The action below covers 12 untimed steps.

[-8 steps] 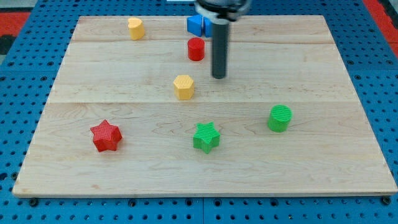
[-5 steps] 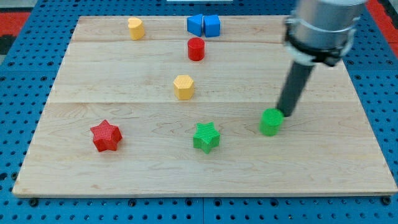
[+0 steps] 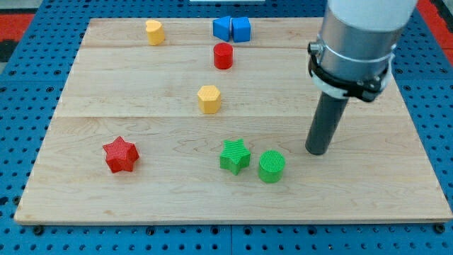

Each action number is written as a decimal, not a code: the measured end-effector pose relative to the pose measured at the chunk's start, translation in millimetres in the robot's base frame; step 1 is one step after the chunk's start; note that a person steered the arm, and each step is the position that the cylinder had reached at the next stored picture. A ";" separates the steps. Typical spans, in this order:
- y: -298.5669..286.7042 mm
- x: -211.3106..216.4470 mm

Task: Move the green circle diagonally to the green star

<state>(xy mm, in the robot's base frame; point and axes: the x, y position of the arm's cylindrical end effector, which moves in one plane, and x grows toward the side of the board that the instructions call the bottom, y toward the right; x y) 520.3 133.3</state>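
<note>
The green circle (image 3: 272,166) sits near the view's bottom, just right of the green star (image 3: 234,156) and slightly lower; a thin gap seems to separate them. My tip (image 3: 316,151) rests on the board to the right of the green circle and a little above it, apart from it by about one block width.
A red star (image 3: 119,154) lies at the lower left. A yellow block (image 3: 209,99) sits mid-board, a red cylinder (image 3: 224,55) above it, two blue blocks (image 3: 232,29) at the top edge, and another yellow block (image 3: 154,32) at the top left.
The green circle slid down and to the left, from the right side to beside the green star. My tip came from the top middle to the right, then followed lower.
</note>
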 end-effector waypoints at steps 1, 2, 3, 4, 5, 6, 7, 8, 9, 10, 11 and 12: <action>-13.6 20.6; -55.7 38.5; -77.1 19.5; -74.4 -2.7; -24.0 -33.9; -35.9 -26.2; -88.7 6.8; -96.6 -8.1; -104.1 11.6; -151.5 31.4; -173.8 35.8; -128.4 11.8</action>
<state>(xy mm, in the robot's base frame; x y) 532.2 4.9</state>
